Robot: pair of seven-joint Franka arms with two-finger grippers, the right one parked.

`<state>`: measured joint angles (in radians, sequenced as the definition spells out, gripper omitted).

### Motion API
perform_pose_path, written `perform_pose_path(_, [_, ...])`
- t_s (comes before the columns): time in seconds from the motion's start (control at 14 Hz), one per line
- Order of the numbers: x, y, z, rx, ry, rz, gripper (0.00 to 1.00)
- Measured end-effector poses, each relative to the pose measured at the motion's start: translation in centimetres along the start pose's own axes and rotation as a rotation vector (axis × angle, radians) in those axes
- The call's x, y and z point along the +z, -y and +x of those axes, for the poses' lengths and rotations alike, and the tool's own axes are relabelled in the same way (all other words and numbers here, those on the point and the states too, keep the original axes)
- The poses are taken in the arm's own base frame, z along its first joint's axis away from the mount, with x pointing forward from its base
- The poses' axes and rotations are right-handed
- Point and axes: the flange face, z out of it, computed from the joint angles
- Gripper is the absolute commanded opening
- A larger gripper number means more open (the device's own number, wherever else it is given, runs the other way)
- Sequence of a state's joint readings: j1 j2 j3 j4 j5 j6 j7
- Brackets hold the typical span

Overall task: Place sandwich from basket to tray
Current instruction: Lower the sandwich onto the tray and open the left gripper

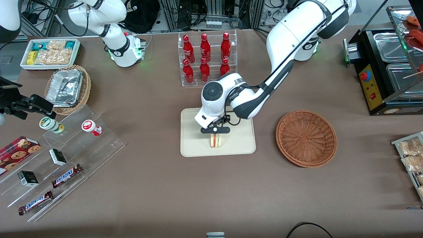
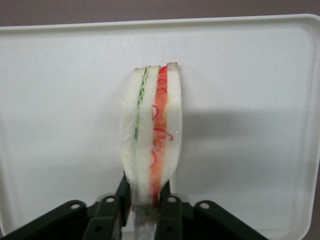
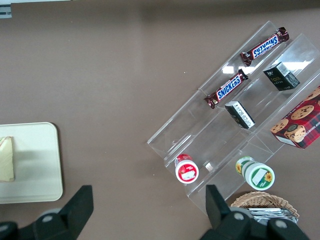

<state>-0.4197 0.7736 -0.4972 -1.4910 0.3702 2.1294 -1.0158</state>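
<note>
The gripper (image 1: 215,131) is releasing the sandwich (image 1: 216,140) upright on the tray (image 1: 195,145), near its front edge.

Bystanding goods on the brown bench (image 1: 148,185)

Six red bottles (image 1: 205,58) are racked in a clear stand farther from the front camera. Toward the parked arm's end, Snickers bars (image 1: 66,175), small dark boxes (image 1: 57,156), two capped jars (image 1: 91,127) and a cookie box (image 1: 18,149) are displayed on clear acrylic steps (image 1: 66,165); foil containers (image 1: 64,87) are held in a tan wicker basket (image 1: 86,89).
</note>
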Motion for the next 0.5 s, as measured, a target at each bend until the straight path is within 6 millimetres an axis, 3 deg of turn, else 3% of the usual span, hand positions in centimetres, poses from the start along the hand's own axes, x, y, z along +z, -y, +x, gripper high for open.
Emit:
perform_pose_path(0.14, [-0.4, 0.0, 0.2, -0.009, -0.006, -0.004, 0.99])
perform_pose_path(0.29, [-2.4, 0.0, 0.8, -0.023, -0.031, -0.016, 0.99])
perform_pose_path(0.5, [-11.0, 2.5, 2.3, -0.104, -0.087, 0.008, 0.99])
